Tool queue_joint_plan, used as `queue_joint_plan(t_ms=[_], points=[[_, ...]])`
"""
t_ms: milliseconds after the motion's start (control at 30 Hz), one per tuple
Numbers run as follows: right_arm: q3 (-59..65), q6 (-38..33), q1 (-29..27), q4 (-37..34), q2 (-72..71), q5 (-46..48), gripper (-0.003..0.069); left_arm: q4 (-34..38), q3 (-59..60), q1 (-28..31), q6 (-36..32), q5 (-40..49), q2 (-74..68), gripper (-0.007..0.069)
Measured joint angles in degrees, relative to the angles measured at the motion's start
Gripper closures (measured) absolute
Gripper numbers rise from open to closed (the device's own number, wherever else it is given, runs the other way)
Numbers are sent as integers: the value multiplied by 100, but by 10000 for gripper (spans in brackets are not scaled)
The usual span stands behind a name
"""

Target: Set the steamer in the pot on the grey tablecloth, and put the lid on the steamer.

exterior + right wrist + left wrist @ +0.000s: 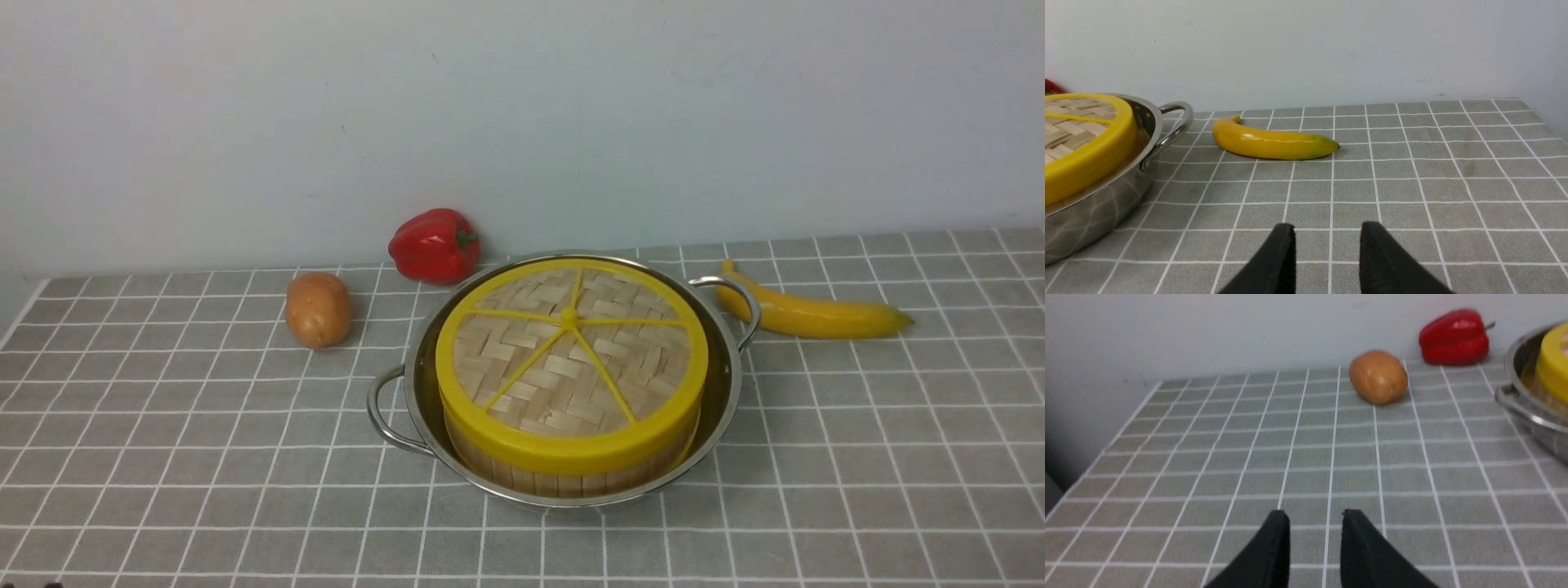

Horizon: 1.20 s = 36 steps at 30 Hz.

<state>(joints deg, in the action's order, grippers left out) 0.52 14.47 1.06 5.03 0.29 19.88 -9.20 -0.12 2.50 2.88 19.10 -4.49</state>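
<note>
Left gripper (1315, 522): the two black fingers stand apart with a clear gap, nothing between them, above bare grey tablecloth (1249, 457). Ahead of it lies a potato (1378, 377), and beyond that a red bell pepper (1455, 337) near the wall. The pot's rim enters at the edge of this view.

Right gripper (1327, 234): fingers parted, nothing between them, likewise over bare cloth. A banana (1272, 143) lies ahead of it, just beside the pot's loop handle.

In the front view neither gripper shows. The pot (722, 392) sits on the grey tablecloth near the middle of the table. The steamer (563, 476) stands inside the pot, its slatted wall visible below the yellow rim. The lid (569, 351) rests on top of the steamer, seated level, spokes facing up.

Around the pot: the potato to its left, the pepper behind it on the left, the banana to its right behind the right handle.
</note>
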Motion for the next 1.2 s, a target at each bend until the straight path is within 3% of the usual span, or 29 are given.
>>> queue_joint_plan(t_ms=[1200], points=[[0,0,0,0,0,0,416,-21,62,0,60,80,441,382]])
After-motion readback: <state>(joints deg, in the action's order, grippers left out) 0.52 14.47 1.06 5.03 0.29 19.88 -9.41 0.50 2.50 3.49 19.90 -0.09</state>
